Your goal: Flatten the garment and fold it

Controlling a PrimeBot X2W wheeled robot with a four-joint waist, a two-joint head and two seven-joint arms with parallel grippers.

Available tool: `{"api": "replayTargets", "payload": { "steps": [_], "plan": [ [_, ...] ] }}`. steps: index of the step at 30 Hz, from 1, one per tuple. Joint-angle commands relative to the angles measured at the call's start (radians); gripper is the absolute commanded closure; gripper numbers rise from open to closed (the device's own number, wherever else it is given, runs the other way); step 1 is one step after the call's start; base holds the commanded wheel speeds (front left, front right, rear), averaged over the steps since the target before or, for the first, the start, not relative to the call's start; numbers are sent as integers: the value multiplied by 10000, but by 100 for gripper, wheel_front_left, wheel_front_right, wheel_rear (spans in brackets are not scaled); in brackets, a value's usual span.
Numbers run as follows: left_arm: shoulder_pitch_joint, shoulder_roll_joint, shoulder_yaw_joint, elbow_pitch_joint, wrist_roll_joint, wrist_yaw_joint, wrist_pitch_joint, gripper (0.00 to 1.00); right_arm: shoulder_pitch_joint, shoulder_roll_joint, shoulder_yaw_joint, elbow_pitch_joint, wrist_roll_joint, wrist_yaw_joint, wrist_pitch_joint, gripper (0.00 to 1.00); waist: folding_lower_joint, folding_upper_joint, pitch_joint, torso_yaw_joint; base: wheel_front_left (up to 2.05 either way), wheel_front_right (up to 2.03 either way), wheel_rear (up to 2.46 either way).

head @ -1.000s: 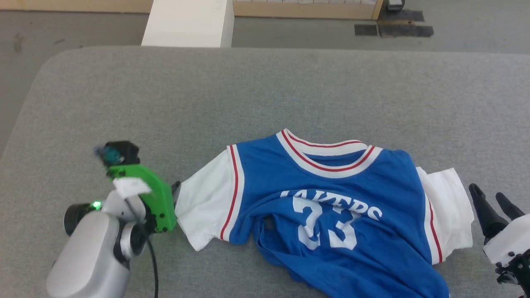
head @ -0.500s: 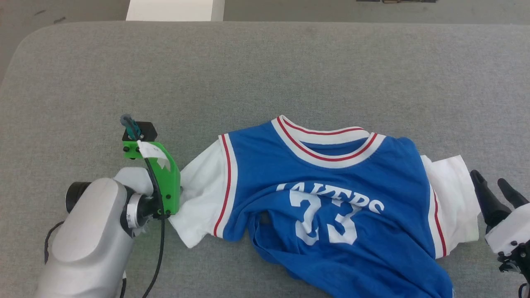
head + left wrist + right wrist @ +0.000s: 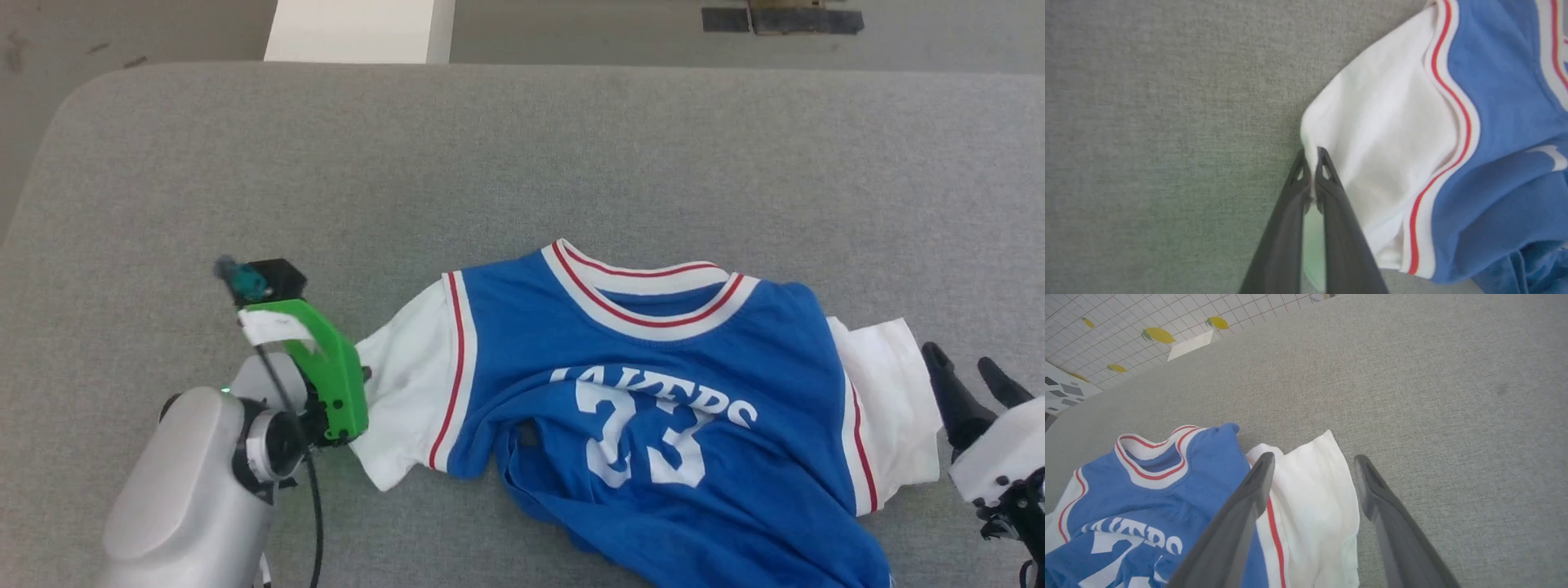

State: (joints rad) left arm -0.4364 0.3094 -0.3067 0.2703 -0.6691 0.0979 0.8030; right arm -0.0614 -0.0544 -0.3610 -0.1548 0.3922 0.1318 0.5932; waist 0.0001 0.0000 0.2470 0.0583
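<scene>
The garment (image 3: 653,392) — a royal-blue jersey with white sleeves, red-and-white trim and white lettering above a 33 — lies front up on the grey padded surface (image 3: 522,163), toward the near edge, collar pointing away from the robot, its lower body rumpled and bunched. The left gripper (image 3: 1312,157) is pinched tight on the outer edge of the sleeve on the robot's left, a fold of white cloth caught between its tips. The right gripper (image 3: 1314,459) has its fingers spread wide and holds nothing — it sits just beside the other sleeve, at the garment's right edge
</scene>
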Motion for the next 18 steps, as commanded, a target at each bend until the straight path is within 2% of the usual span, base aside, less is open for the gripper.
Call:
{"api": "replayTargets", "payload": {
  "steps": [1,4,12,18],
  "plan": [
    [241,-10,217,-252,-155,102,-250,100,-188,-119,138,49,-141,-11,127,0,-1,0,-173,-9,0,0,0],
    [563,63,658,-891,-322,246,-715,100,-394,-541,475,137,-374,-11,610,0,-1,0,-212,-52,0,0,0],
    [1420,67,1200,-2582,-511,554,-1395,100,-2023,-2514,2077,753,-1288,-11,3189,0,-1,0,282,-194,0,0,0],
    [1618,-2,1296,-3352,-500,745,-1584,100,-3251,-3417,3302,1496,-1320,-11,4608,0,-1,0,999,-70,0,0,0]
  ]
}}
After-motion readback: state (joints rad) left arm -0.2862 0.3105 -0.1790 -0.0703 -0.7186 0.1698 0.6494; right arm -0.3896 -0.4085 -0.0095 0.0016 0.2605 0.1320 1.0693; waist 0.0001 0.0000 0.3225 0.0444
